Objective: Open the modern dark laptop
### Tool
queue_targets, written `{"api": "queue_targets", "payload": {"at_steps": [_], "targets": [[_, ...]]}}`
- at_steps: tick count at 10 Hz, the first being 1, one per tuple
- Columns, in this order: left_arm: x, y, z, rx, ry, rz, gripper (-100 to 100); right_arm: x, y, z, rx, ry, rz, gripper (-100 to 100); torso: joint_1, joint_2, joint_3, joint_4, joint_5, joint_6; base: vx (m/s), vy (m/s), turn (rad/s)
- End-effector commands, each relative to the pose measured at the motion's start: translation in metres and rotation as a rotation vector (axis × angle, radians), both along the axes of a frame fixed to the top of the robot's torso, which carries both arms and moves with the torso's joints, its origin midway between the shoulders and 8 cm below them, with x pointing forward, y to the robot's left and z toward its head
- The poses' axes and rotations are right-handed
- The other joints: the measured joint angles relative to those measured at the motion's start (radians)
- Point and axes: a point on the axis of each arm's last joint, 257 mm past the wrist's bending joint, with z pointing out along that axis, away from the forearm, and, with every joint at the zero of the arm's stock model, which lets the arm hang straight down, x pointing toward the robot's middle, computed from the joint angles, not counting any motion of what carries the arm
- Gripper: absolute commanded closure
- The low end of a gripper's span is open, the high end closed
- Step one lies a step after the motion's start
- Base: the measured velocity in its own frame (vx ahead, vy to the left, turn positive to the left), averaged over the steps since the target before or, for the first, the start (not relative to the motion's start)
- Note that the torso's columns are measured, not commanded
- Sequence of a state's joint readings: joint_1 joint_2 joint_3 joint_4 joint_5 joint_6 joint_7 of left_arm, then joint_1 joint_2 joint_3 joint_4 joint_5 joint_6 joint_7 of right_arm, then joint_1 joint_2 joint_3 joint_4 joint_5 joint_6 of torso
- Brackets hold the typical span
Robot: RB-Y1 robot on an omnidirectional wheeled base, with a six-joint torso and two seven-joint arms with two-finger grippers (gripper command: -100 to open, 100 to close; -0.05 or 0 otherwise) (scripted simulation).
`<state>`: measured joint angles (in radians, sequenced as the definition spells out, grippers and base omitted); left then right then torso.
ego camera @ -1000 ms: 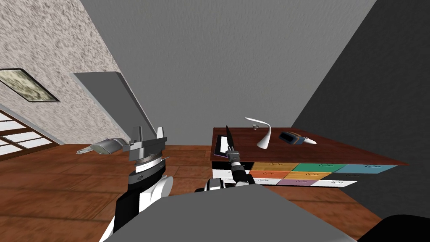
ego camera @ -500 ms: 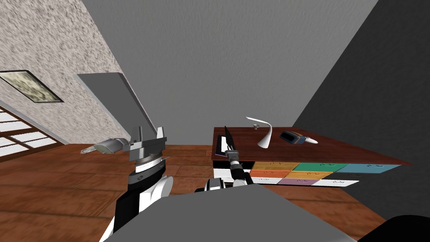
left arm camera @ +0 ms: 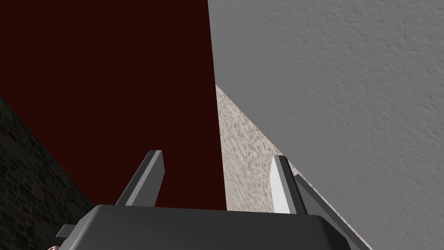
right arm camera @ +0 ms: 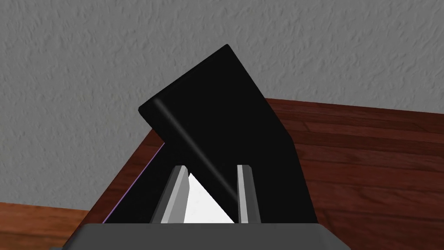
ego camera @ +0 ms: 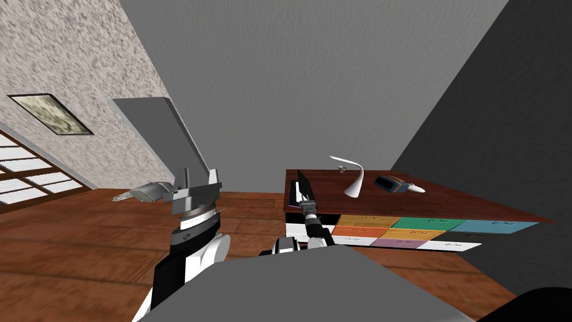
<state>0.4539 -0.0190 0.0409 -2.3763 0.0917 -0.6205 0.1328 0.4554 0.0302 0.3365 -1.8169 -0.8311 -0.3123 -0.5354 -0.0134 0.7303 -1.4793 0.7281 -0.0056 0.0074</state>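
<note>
Laptop (ego camera: 296, 193) sits on the desk's (ego camera: 447, 198) near left corner, its part-raised lid (right arm camera: 225, 130) slanting across the right gripper (right arm camera: 211, 170), jaws part-open at the lid, while the left gripper (left arm camera: 216, 155) hangs spread, well apart.

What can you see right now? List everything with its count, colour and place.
laptop: one, black, lid partly raised, at the desk's left end
desk: one, dark red-brown wooden top, ahead on the right
drawers: several, yellow, green, blue, orange, purple and white, in the desk's front
lamp: one, white, curved, on the desk right of the laptop
gadget: one, blue and dark with a white tip, on the desk right of the lamp
picture frame: one, dark-edged, on the speckled wall
left pincer: one, open, raised, away from the desk
right pincer: one, part-open, at the laptop's lid
</note>
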Motion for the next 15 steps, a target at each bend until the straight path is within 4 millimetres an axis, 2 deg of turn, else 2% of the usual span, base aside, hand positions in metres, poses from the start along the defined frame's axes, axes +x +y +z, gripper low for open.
{"api": "queue_targets", "payload": {"at_steps": [1, 10, 11, 13, 15], "targets": [[0.0, 0.0, 0.0, 0.0, 0.0, 0.0, 0, -0.001, -0.007, -0.024, -0.05, 0.038, -0.011, 100, 0.0, 0.0, 0.0, 0.001, 0.0, 0.0, -0.014, 0.024, 0.011], [0.0, 0.0, 0.0, 0.0, 0.0, 0.0, 0, 0.011, -0.012, -0.054, -0.21, 0.064, -0.016, 100, -0.002, -0.001, 0.0, 0.0, 0.0, 0.002, -0.015, 0.02, 0.005], [0.0, 0.0, 0.0, 0.0, 0.0, 0.0, 0, 0.017, -0.002, -0.036, -0.206, 0.04, 0.006, -100, -0.003, -0.001, 0.0, 0.002, 0.0, 0.001, -0.005, 0.024, -0.083], [0.0, 0.0, 0.0, 0.0, 0.0, 0.0, 0, 0.021, 0.001, -0.024, -0.208, 0.038, 0.026, -100, 0.012, 0.005, 0.002, 0.008, 0.005, -0.006, 0.014, 0.036, -0.122], [0.0, 0.0, 0.0, 0.0, 0.0, 0.0, 0, 0.023, 0.003, -0.019, -0.209, 0.04, 0.041, -100, 0.015, 0.009, 0.004, 0.011, 0.006, -0.008, 0.007, 0.031, -0.053]]}}
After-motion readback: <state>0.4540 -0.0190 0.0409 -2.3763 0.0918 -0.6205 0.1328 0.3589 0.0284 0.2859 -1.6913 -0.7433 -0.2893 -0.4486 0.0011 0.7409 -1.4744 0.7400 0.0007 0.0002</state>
